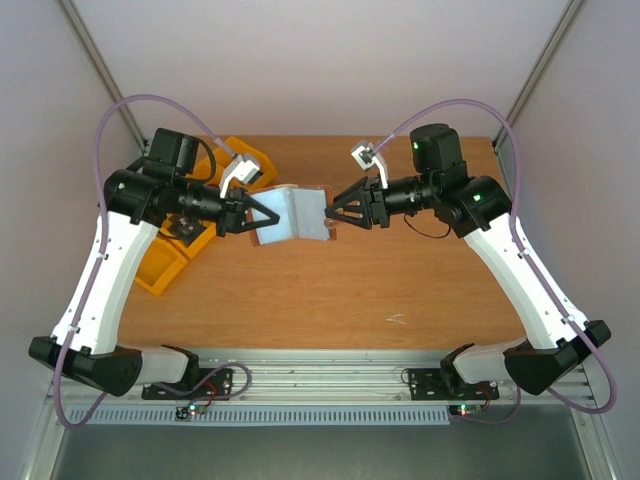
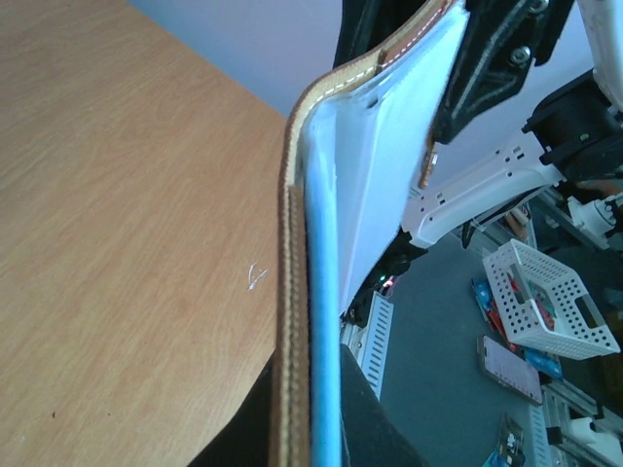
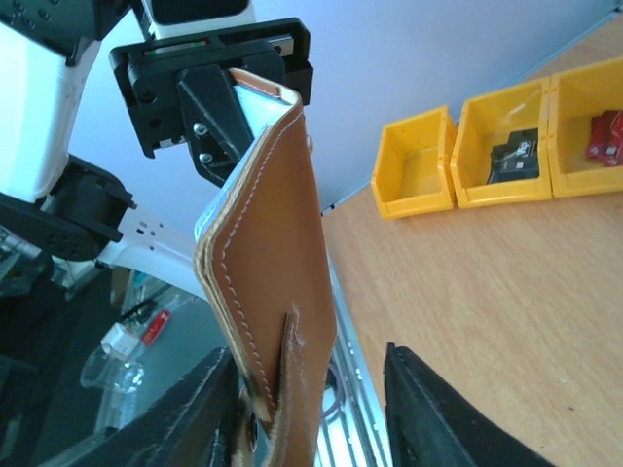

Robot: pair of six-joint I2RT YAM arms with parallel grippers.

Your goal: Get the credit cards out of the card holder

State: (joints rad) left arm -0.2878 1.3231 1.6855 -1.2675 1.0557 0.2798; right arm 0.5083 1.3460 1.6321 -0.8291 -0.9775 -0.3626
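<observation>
1. Left gripper [image 1: 272, 213]: clenched on the left panel of the card holder [image 1: 297, 215]. In the left wrist view, the stitched brown edge and the blue lining run straight out from between my jaws.

2. Right gripper [image 1: 335, 214]: jaws parted. The right panel of the card holder stands between my fingers [image 3: 438, 413]. Its lining side lies close against one finger, and a visible gap separates it from the other. The brown clasp tab [image 3: 290, 375] sits at this point.

3. Card holder: held open in a shallow V between my two grippers, raised above the table [image 1: 320, 290], over its middle toward the far side. The grey-blue lining faces up toward the top camera. The brown outer face shows in the right wrist view.

4. Credit cards: I cannot tell from these views whether any sit in the pockets.

5. Surroundings: yellow bins [image 1: 165, 262] stand in a row on the far-left part of the table, well apart from the card holder. One bin holds a black item [image 3: 514, 156]. The next holds a red item [image 3: 605, 134], too small to identify.
</observation>
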